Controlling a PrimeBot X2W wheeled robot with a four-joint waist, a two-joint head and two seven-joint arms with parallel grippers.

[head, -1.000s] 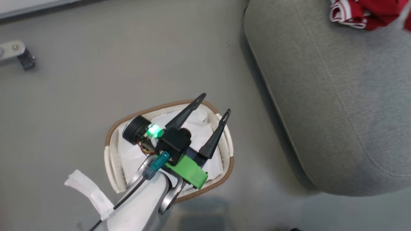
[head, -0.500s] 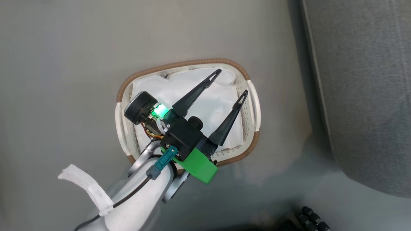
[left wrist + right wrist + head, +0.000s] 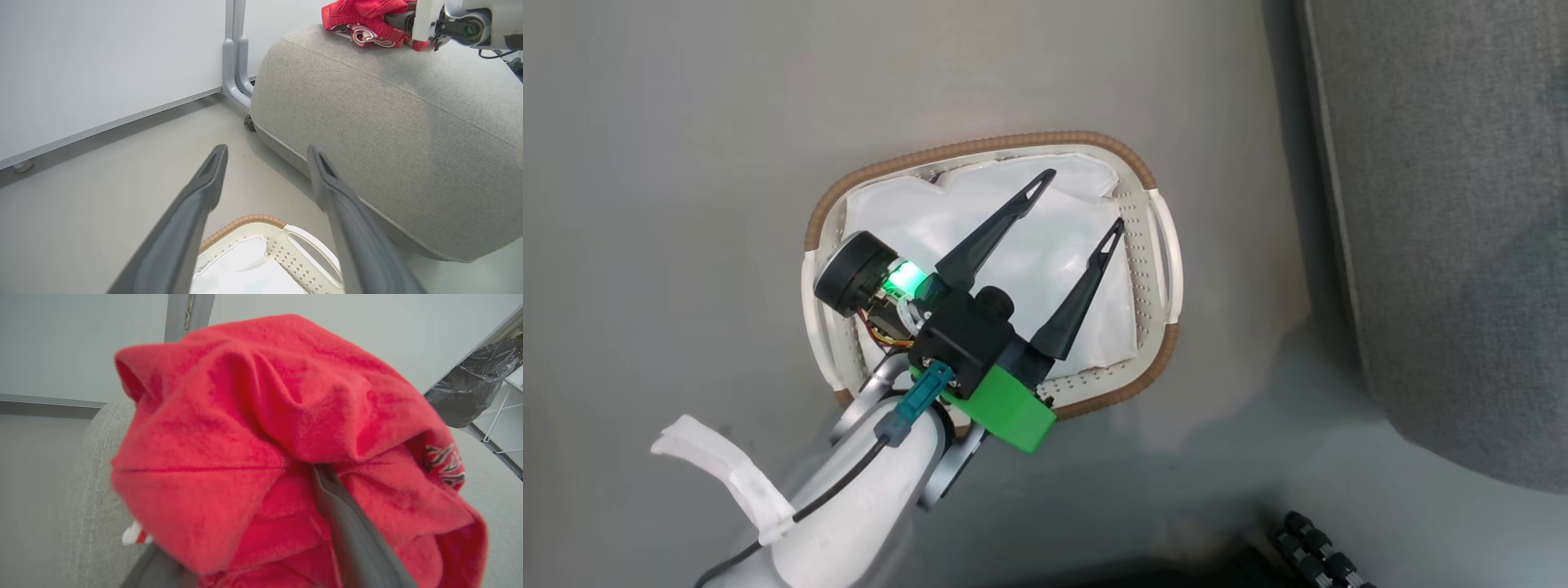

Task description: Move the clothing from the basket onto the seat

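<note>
The left gripper (image 3: 1081, 200) hovered with its fingers spread apart and empty above the basket (image 3: 980, 151), which held a white liner (image 3: 1029, 253) and stood on the floor (image 3: 686, 163) beside the seat (image 3: 388, 122). On top of the seat, the red clothing (image 3: 359, 20) sat bunched over the right gripper (image 3: 249, 498), its dark fingers (image 3: 347, 535) buried in the folds. They were spread apart and did not pinch the fabric.

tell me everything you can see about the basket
The basket is a small oval of cream plastic with perforated walls, a brown woven rim and a white handle at each end. It stands upright on the grey floor, just apart from the seat, lined with a crumpled white liner. The open left gripper hangs over it; contact cannot be told.
</note>
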